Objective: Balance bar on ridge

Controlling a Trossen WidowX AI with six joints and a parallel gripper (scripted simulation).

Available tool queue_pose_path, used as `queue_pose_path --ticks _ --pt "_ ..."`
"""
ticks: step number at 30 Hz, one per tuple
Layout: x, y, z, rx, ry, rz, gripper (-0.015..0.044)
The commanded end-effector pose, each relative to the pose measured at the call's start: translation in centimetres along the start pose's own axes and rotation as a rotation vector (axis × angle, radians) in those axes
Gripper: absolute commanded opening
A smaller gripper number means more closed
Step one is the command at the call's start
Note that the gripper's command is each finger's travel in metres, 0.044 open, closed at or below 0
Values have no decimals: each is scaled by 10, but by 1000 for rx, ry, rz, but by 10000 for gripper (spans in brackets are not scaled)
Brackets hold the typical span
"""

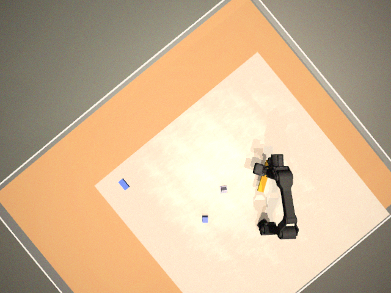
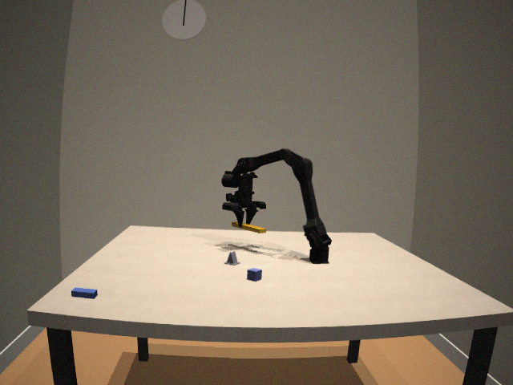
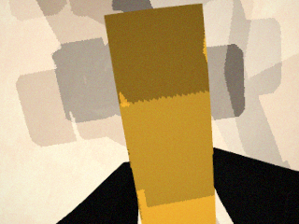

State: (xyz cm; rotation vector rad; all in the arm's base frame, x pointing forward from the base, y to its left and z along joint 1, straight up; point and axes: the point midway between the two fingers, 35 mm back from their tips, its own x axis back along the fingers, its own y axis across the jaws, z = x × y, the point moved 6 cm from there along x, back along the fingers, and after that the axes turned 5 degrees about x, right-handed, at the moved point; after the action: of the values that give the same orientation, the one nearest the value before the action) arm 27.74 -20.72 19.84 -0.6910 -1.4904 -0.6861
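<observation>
The yellow bar (image 1: pixel 262 184) (image 2: pixel 254 228) (image 3: pixel 163 135) is held in the air above the table, with its shadow on the table below it. My gripper (image 2: pixel 244 224) is shut on the bar, one finger on each long side. In the wrist view the bar runs between the two black fingers, and its far end shows beyond them. The grey ridge (image 1: pixel 223 189) (image 2: pixel 232 258) is a small wedge standing on the table, apart from the bar, to its left in the top view. Nothing lies on the ridge.
A blue cube (image 1: pixel 204 219) (image 2: pixel 254 274) stands near the ridge. A blue block (image 1: pixel 123 184) (image 2: pixel 83 293) lies near the table's left corner. The arm's base (image 2: pixel 319 253) stands to the right of the ridge in the exterior view.
</observation>
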Motion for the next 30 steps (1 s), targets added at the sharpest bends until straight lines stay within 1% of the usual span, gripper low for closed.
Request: queue_pose_path --ticks 1,30 --pt "6 2 1 8 -6 2 0" --pt "7 106 45 194 -2 -9 0"
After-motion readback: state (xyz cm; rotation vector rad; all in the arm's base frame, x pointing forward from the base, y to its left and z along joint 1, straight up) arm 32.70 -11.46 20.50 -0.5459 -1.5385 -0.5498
